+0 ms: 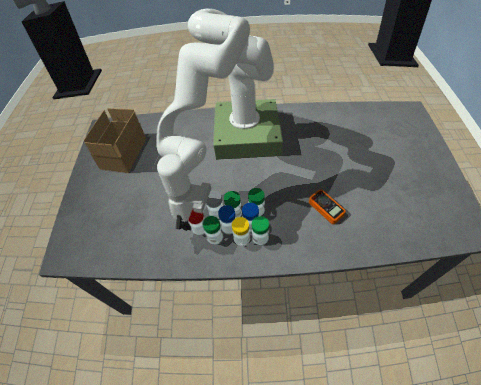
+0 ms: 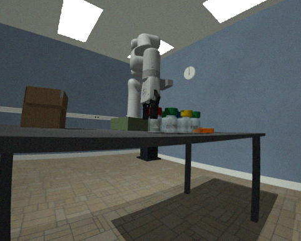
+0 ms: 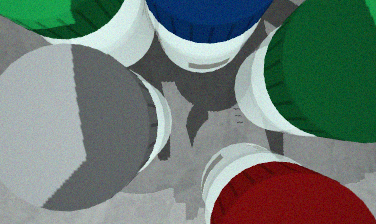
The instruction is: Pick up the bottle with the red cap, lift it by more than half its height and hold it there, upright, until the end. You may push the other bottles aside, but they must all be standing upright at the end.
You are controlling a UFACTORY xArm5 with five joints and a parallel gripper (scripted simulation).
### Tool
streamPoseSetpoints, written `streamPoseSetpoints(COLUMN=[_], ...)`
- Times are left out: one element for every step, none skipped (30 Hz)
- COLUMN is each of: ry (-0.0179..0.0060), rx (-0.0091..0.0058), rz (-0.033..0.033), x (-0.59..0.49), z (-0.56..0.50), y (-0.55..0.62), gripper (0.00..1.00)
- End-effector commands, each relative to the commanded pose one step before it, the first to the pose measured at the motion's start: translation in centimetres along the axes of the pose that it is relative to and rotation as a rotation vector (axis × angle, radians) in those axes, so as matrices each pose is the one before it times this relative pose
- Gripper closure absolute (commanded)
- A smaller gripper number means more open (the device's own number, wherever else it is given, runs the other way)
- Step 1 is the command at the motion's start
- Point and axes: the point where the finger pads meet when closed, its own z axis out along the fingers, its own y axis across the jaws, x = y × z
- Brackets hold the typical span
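Note:
The bottle with the red cap (image 1: 196, 221) stands upright at the left end of a tight cluster of white bottles on the grey table. It also shows in the side view (image 2: 158, 116) and at the bottom right of the wrist view (image 3: 289, 195). My gripper (image 1: 187, 219) is open and empty, lowered right at this bottle, with one dark finger to its left. In the side view my fingertips (image 2: 149, 114) hang at about cap height. The wrist view shows no fingers. A grey-capped bottle (image 3: 64, 125), a green-capped one (image 3: 329, 70) and a blue-capped one (image 3: 209, 20) crowd around it.
The cluster also holds yellow-capped (image 1: 240, 229) and more green-capped (image 1: 260, 228) and blue-capped (image 1: 250, 211) bottles, all upright. An orange meter (image 1: 327, 206) lies to the right. A cardboard box (image 1: 115, 139) stands at the back left. The green robot base (image 1: 248, 130) is behind.

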Motion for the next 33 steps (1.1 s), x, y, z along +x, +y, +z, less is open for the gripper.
streamPoseSetpoints(ry=[-0.00253,-0.00002,-0.00002,-0.00001,-0.00001,-0.00001,0.0,0.0,0.002,-0.00001,-0.00001,-0.00002,-0.00002,-0.00002,-0.00003,-0.00003,-0.00003,-0.00004,-0.00004,-0.00004,-0.00005,-0.00005,-0.00011,0.0,0.0,-0.00009,-0.00006,-0.00006,-0.00006,-0.00006,-0.00006,-0.00006,-0.00006], rx=[-0.00374,0.0,0.0,0.0,0.0,0.0,0.0,0.0,-0.00016,0.0,0.0,0.0,0.0,0.0,0.0,0.0,0.0,0.0,0.0,0.0,0.0,0.0,0.00001,0.0,0.0,0.00006,0.0,0.0,0.0,0.0,0.0,0.0,0.0], rz=[0.0,0.0,0.0,0.0,0.0,0.0,0.0,0.0,0.0,0.0,0.0,0.0,0.0,0.0,0.0,0.0,0.0,0.0,0.0,0.0,0.0,0.0,0.0,0.0,0.0,-0.00001,0.0,0.0,0.0,0.0,0.0,0.0,0.0], x=[-0.028,0.0,0.0,0.0,0.0,0.0,0.0,0.0,0.01,0.01,0.015,0.019,0.023,0.027,0.031,0.035,0.039,0.044,0.048,0.052,0.056,0.06,0.133,0.0,0.0,0.143,0.071,0.071,0.071,0.071,0.071,0.071,0.071], z=[0.616,0.085,0.07,0.054,0.039,0.031,0.0,0.0,-0.262,0.001,0.002,0.002,0.002,0.003,0.003,0.004,0.004,0.005,0.005,0.006,0.006,0.007,0.014,0.0,0.0,0.017,0.008,0.008,0.008,0.008,0.008,0.008,0.008], y=[0.184,0.0,0.0,0.0,0.0,0.0,0.0,0.0,-0.017,0.0,0.0,0.0,0.0,0.0,0.0,0.0,0.0,0.0,0.0,0.0,0.0,0.0,0.001,0.0,0.0,-0.001,0.0,0.0,0.0,0.0,0.0,0.0,0.0], gripper=[0.21,0.21,0.21,0.21,0.21,0.21,0.21,0.21,0.21,0.21,0.21,0.21,0.21,0.21,0.21,0.21,0.21,0.21,0.21,0.21,0.21,0.21,0.21,0.21,0.21,0.21,0.21,0.21,0.21,0.21,0.21,0.21,0.21])
